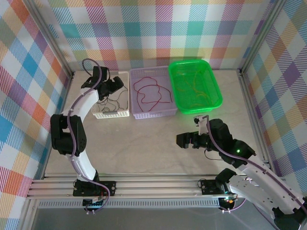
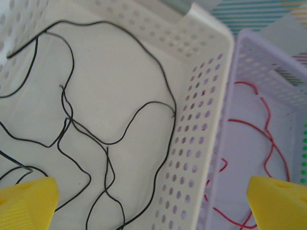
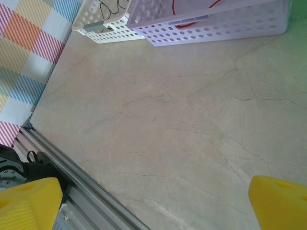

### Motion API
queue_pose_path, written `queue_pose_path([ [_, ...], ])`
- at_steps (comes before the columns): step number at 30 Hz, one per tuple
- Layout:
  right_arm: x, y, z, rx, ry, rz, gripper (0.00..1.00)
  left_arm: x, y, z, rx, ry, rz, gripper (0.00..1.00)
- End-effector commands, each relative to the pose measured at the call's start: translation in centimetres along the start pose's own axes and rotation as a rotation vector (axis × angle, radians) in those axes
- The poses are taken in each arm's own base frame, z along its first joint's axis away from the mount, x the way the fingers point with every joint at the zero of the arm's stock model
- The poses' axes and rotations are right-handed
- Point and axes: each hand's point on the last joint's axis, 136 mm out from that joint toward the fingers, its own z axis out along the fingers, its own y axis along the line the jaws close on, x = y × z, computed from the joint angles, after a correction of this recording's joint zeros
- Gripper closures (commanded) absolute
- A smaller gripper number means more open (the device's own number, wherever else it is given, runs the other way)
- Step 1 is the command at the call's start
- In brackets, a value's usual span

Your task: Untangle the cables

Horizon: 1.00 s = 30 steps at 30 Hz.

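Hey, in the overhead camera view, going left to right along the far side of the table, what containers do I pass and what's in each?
First the white basket holding black cables → lavender basket holding red cables → green tray holding yellow-orange cables.

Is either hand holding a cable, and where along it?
Nothing held. Left hand open above the black cables in the white basket; right hand open over the table.
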Motion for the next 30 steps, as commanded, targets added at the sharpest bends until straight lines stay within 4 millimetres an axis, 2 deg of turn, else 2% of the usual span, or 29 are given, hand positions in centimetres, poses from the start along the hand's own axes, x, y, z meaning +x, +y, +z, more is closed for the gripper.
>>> queue_pose_path([
  [1, -1.1, -0.1, -0.9, 0.032, -0.044, 0.008, 0.00, -1.5, -1.8, -3.1, 0.050, -0.043, 0.045, 0.00],
  [3, -1.6, -1.1, -1.4, 0.100, -0.069, 0.019, 0.00, -2.2, -2.8, -4.7, 0.077, -0.092, 0.080, 0.00],
  [7, -3.0, -2.0, -2.6, 0.173, -0.145, -0.009, 0.00, -3.5, -4.6, -9.2, 0.088, -0.243, 0.179, 0.00],
  [12, -5.4, -4.3, -4.9, 0.341, -0.276, -0.064, 0.00, -3.8, -4.8, -13.6, 0.054, -0.351, 0.202, 0.00],
  [16, -7.7, -5.6, -7.4, 0.474, -0.399, -0.137, 0.00, -3.0, -4.0, -16.7, 0.046, -0.387, 0.163, 0.00],
  [19, -8.9, -6.6, -8.5, 0.551, -0.484, -0.186, 0.00, -1.8, -2.8, -18.1, 0.029, -0.386, 0.127, 0.00],
  [23, -10.2, -8.8, -9.4, 0.662, -0.568, -0.197, 0.00, 0.4, -1.0, -19.3, 0.032, -0.387, 0.105, 0.00],
  [27, -11.0, -11.2, -9.0, 0.684, -0.545, -0.129, 0.00, 2.7, 0.1, -19.8, 0.049, -0.379, 0.099, 0.00],
  [30, -11.6, -13.9, -8.7, 0.732, -0.540, -0.054, 0.00, 4.4, 0.8, -19.9, 0.052, -0.372, 0.133, 0.00],
])
